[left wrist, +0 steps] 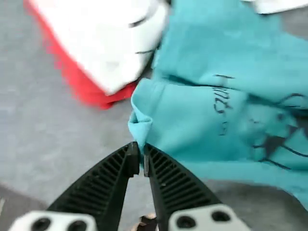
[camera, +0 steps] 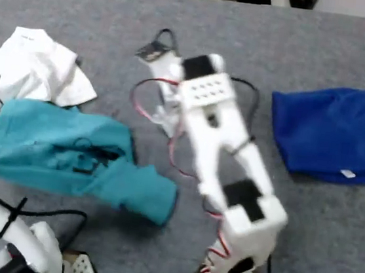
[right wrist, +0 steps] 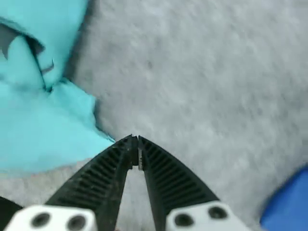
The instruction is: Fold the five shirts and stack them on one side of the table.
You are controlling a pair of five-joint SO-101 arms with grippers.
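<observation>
A crumpled teal shirt (camera: 68, 153) lies at the table's left, with a white shirt (camera: 36, 64) behind it. A folded blue shirt (camera: 328, 130) rests at the right. In the left wrist view my left gripper (left wrist: 138, 161) is shut on a folded corner of the teal shirt (left wrist: 216, 96), close to the white shirt (left wrist: 106, 38) lying on a red shirt (left wrist: 82, 86). My right gripper (right wrist: 134, 154) is shut with nothing in it, its tips just beside the teal shirt's edge (right wrist: 43, 120) over bare table.
The right arm (camera: 222, 134) stretches from the front edge across the table's middle, trailing red and black cables. The left arm (camera: 0, 234) sits at the front left corner. Grey cloth covers the table (camera: 289, 241). A corner of the blue shirt (right wrist: 288, 207) shows beyond the right gripper.
</observation>
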